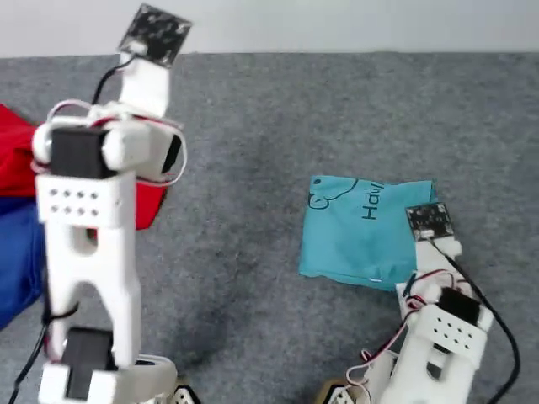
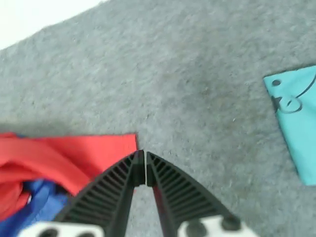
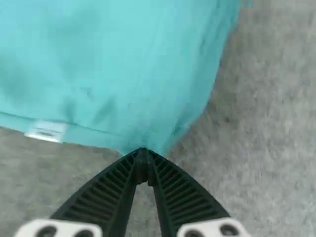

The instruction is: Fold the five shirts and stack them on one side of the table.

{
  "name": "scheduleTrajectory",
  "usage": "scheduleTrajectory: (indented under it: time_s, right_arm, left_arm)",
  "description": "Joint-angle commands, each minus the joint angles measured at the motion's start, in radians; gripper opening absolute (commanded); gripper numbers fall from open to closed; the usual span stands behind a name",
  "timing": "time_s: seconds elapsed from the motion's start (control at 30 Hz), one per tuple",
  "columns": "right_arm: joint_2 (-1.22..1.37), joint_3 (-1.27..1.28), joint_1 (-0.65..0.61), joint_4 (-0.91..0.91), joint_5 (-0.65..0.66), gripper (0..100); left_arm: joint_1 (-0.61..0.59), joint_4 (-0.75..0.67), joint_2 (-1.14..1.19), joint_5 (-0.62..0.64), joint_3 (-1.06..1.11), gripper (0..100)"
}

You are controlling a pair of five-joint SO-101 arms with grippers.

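Observation:
A folded teal shirt (image 1: 362,231) with dark print lies on the grey table right of centre. My right arm (image 1: 442,324) stands at its near right corner. In the right wrist view the right gripper (image 3: 142,157) is shut, and the teal shirt's (image 3: 123,64) corner and creases run right into its tips. At the table's left edge a red shirt (image 1: 17,160) lies crumpled beside a blue shirt (image 1: 18,261). My left arm (image 1: 93,219) rises over them. The left gripper (image 2: 144,159) is shut and holds nothing, above the red shirt's (image 2: 74,153) corner.
Grey carpet-like cloth (image 1: 253,126) covers the table, with open room in the middle and at the back. A white wall strip (image 1: 337,25) runs along the far edge. Cables hang from both arms near the front edge.

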Motion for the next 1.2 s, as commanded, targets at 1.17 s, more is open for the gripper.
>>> scheduleTrajectory:
  time_s: [1.17]
  right_arm:
    - [-0.004,-0.209,0.036,0.091,0.003,1.5]
  left_arm:
    - [-0.02,0.02,-0.207,-0.009,0.173,2]
